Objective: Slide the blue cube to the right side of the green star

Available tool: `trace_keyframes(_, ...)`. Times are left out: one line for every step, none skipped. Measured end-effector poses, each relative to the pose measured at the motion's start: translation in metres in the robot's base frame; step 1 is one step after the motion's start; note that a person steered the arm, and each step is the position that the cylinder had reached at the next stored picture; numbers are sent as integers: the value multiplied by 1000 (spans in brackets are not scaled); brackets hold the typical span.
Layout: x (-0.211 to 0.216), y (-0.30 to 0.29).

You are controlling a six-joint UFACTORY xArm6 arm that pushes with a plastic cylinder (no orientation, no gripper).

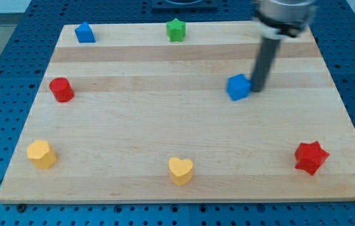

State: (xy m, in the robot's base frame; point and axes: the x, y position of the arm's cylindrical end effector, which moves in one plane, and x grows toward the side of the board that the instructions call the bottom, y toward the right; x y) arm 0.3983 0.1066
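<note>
Tip point(256, 90) down on the board point(165, 132), touching or just beside the right edge of the blue cube point(238, 86); contact not certain from this angle. Plain rod, no jaws to open or close, nothing clamped. Rod rising up and slightly right from the tip into a blurred grey mount at the view's top edge.

Blue cube right of the board's middle, in the far half, immediately left of the tip. Green star point(175, 29) at the far edge, near the middle, well apart from the cube: far and to the left of it. Cube not beside the star.

Second blue block point(84, 32), house-like in shape, at the far left corner. Red cylinder point(61, 89) near the left edge, roughly level with the cube. Yellow block point(41, 153), shape unclear, at the near left. Yellow heart point(180, 169) at the near edge, about centre. Red star point(310, 157) at the near right, well below the tip. All blocks apart from one another. Blue pegboard surface point(2, 75) around the board.
</note>
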Motion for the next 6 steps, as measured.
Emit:
trace_keyframes(5,11)
trace_keyframes(39,7)
trace_keyframes(19,-74)
trace_keyframes(-74,-149)
trace_keyframes(-95,-175)
trace_keyframes(-25,-178)
